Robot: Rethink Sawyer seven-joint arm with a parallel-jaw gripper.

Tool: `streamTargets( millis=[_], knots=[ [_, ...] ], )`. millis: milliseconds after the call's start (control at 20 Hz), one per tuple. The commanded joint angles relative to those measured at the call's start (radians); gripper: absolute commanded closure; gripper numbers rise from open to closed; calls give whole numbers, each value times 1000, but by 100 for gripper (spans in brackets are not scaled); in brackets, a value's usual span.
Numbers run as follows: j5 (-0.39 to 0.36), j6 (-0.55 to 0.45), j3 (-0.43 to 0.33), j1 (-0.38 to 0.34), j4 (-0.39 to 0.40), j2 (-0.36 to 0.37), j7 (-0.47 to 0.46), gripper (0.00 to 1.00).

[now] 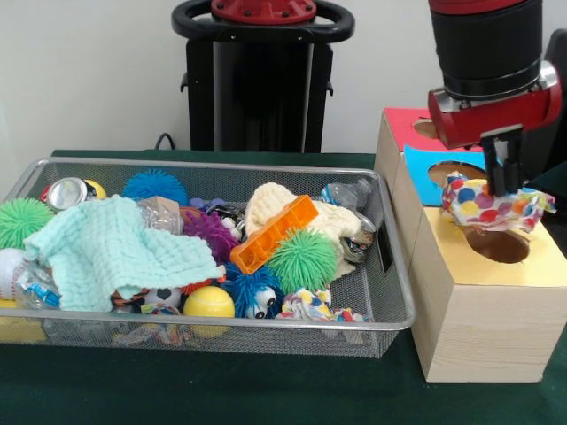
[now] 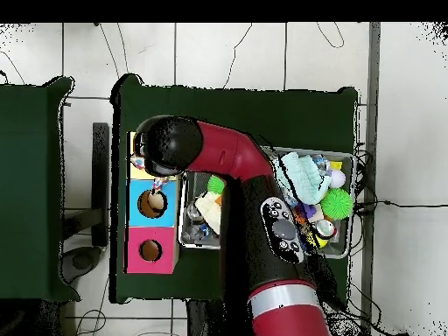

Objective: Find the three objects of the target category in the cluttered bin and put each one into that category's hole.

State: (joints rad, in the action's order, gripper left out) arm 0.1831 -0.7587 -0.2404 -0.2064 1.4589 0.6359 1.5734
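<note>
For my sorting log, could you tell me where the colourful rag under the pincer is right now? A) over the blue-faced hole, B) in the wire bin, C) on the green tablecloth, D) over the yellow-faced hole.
D: the colourful rag hangs in the air over the yellow-faced hole, with the pincer directly above it.

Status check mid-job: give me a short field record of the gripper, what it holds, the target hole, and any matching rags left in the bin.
gripper: above the yellow-faced box, shut on colourful rag
colourful rag: held in the air above the yellow hole, not yet dropped in
yellow hole: open, rag hangs above it
wire mesh bin: still crowded with clutter
second colourful rag: in the bin's near right corner
mint-green cloth: lies on the left half; not a target
</note>
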Motion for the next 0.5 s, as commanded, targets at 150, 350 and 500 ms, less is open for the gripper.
streamTargets(
  millis=[150,350,500],
  knots=[
    [-37,64,-111,-12,70,-83,6,100],
    [-64,102,-103,-6,52,-107,11,100],
    [-88,122,-93,-1,44,-115,23,100]
  ],
)
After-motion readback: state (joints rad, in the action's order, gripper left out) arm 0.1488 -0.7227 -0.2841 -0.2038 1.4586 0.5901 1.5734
